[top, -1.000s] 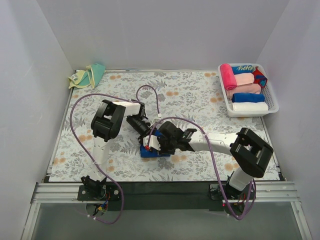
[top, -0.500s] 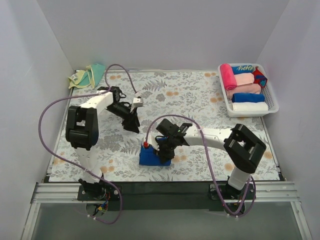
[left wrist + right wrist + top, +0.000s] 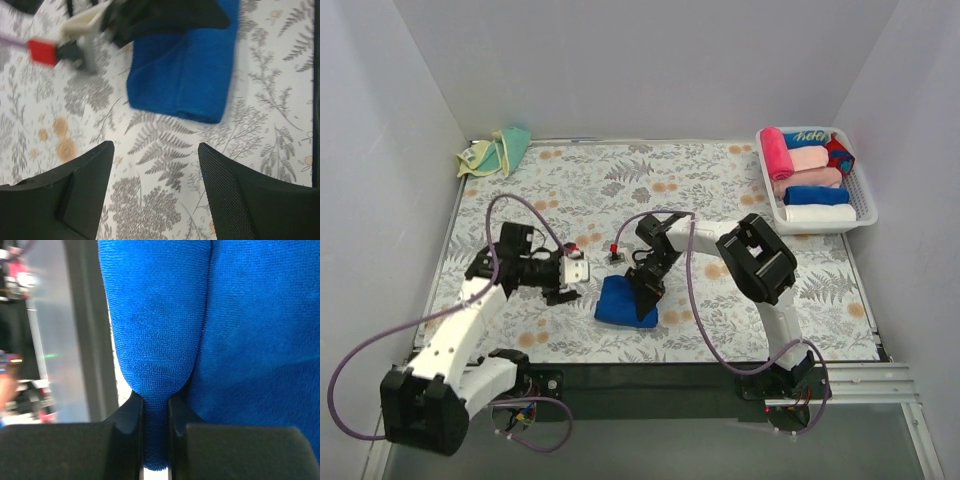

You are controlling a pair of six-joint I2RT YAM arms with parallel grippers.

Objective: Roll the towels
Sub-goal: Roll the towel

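Note:
The royal blue towel [image 3: 620,303] lies folded on the flowered table cover, near the front middle. My right gripper [image 3: 643,297] reaches down onto it and is shut on a fold of it; the right wrist view shows blue cloth [image 3: 160,315] pinched between the fingers [image 3: 131,440]. My left gripper [image 3: 570,288] is open and empty, just left of the towel, which lies ahead of it in the left wrist view [image 3: 185,75]. The pale yellow towel with a teal-green patch [image 3: 496,150] lies crumpled at the back left corner.
A white basket [image 3: 865,205] at the back right holds several rolled towels in pink, blue, white and red. White walls close in the table on three sides. A black rail [image 3: 640,375] runs along the near edge.
My left gripper moved a little way from the blue towel to the back left and rose above the table. My right arm has folded back and now grips the towel from behind.

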